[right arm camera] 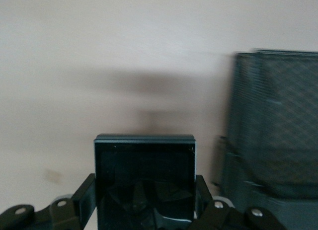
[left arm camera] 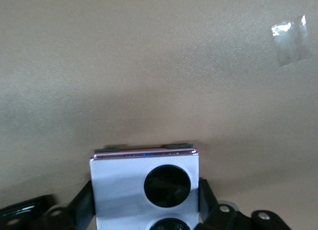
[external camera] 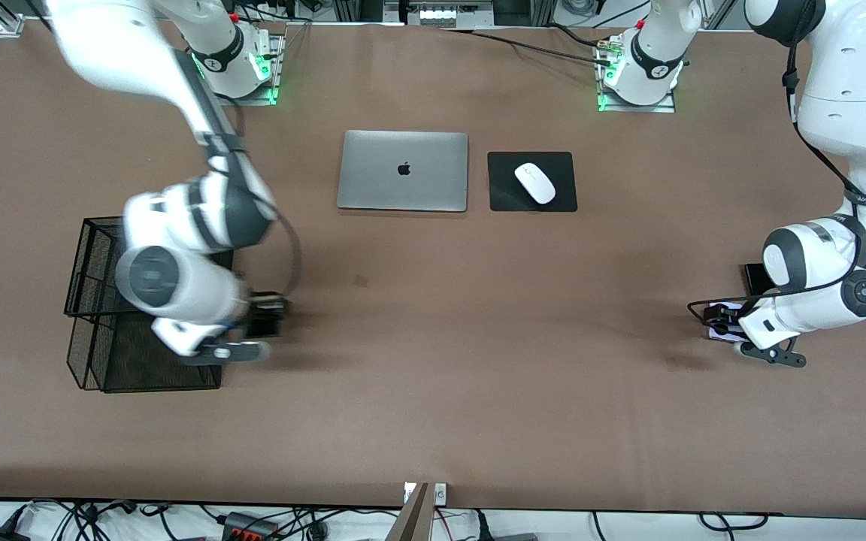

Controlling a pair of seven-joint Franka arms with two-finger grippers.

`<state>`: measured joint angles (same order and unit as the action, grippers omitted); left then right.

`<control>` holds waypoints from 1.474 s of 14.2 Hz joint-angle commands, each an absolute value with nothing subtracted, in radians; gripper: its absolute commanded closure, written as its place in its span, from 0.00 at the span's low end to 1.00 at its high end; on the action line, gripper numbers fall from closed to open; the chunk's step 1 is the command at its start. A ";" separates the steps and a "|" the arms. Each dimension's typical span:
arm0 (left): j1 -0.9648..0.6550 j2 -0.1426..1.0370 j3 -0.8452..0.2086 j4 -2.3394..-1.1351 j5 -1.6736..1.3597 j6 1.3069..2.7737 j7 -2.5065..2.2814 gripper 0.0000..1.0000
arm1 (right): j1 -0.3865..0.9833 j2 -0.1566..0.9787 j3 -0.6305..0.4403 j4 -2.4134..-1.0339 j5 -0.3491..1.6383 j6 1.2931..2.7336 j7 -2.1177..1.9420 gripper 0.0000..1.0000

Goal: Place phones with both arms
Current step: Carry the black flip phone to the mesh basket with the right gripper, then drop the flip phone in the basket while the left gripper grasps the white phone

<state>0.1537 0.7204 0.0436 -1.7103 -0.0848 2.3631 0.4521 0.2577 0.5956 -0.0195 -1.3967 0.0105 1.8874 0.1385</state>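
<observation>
The black flip phone (right arm camera: 144,183) sits pinched between the two fingers of the right gripper (right arm camera: 144,210), which press on its two side edges. In the front view this gripper (external camera: 264,319) is over the bare table just beside the black mesh basket (external camera: 95,263), toward the right arm's end of the table.

The lavender-white phone (left arm camera: 145,188), its two black camera circles facing the wrist camera, is clamped the same way by the left gripper (left arm camera: 146,215), one finger on each side edge. The front view puts that gripper (external camera: 726,319) low over the table (external camera: 433,361) near the edge at the left arm's end.

A slim black phone (external camera: 753,278) lies flat on the table just beside the left arm's wrist, mostly hidden by it.

Toward the edge where the bases stand, a closed silver laptop (external camera: 403,170) lies beside a black mouse pad (external camera: 504,191) bearing a white mouse (external camera: 534,182).
</observation>
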 commanded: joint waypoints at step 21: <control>-0.537 0.781 0.161 -1.312 -0.759 2.189 -0.348 0.62 | -0.140 0.456 -0.003 -1.704 -0.067 1.933 -0.169 0.67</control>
